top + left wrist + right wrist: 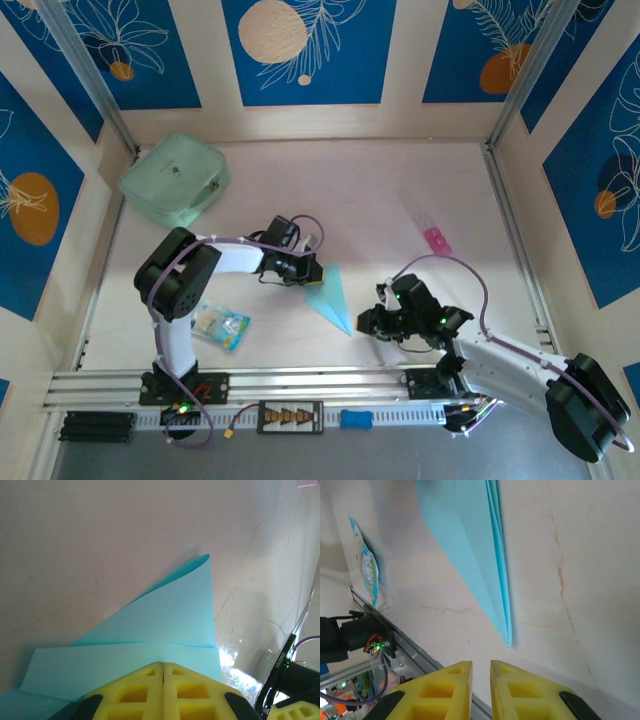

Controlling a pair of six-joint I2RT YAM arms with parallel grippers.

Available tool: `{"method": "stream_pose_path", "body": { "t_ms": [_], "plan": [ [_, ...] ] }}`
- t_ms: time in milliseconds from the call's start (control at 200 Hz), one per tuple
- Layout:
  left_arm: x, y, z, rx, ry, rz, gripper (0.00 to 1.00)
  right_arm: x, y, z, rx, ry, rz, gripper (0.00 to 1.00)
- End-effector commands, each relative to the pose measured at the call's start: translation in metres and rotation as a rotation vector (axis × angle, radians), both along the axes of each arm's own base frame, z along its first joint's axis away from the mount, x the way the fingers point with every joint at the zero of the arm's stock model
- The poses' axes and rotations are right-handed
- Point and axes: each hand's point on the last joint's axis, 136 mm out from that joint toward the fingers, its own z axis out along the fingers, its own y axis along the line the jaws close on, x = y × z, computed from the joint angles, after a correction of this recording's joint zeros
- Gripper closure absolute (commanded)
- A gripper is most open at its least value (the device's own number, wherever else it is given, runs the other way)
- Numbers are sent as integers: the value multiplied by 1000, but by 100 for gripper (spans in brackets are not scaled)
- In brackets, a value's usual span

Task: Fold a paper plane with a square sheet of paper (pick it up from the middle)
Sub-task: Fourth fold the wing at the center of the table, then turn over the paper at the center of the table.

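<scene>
The light-blue paper plane (332, 297) lies as a slim pointed dart on the table between the arms, its tip toward the near right. My left gripper (312, 272) is at its wide end, jaws pressed together on the paper. In the left wrist view the folded paper plane (165, 615) spreads out from my shut left gripper (163, 664). My right gripper (365, 322) sits just off the tip. In the right wrist view the paper plane (475, 545) ends a little beyond my right gripper (481, 665), whose jaws stand slightly apart with nothing between them.
A mint-green pouch (175, 180) lies at the far left. A small printed packet (220, 325) rests by the left arm's base, also seen as the packet (367, 567). A pink-capped clear item (436, 238) lies at the right. The metal rail (300, 385) runs along the near edge.
</scene>
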Motion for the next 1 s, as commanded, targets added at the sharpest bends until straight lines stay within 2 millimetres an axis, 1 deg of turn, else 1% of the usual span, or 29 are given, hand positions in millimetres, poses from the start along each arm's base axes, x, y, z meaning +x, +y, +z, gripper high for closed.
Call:
{"method": "stream_pose_path", "body": {
  "t_ms": [0,60,135,180,230,270,315,370,505,585,845,940,995],
  "plan": [
    [-9,22,-27,101,62,46,100,6,3,7,-12,-5,9,81],
    [-8,22,-26,100,58,47,100,10,6,7,-19,2,8,81],
    [-8,22,-26,94,61,51,100,12,6,2,-41,39,-10,80],
    [-7,20,-24,88,60,52,100,12,7,-2,-41,61,-26,76],
    [-7,19,-24,80,64,54,100,11,8,-4,-24,98,-55,68],
    [-6,18,-24,74,68,56,100,11,12,-2,12,114,-63,63],
    [-7,18,-23,71,72,55,100,10,15,2,41,125,-64,59],
    [-7,19,-23,68,74,57,100,6,14,2,29,151,-74,56],
    [-6,21,-22,64,80,61,100,-6,-2,-13,-79,252,-124,55],
    [-6,21,-21,57,81,67,100,-12,1,-12,-66,287,-110,54],
    [-5,22,-19,41,87,84,100,-12,1,-11,-86,303,-121,52],
    [-4,22,-18,40,87,83,100,-11,8,-9,-57,299,-96,53],
    [-4,22,-18,40,88,82,100,-8,12,-9,-42,292,-95,55]
  ]
}}
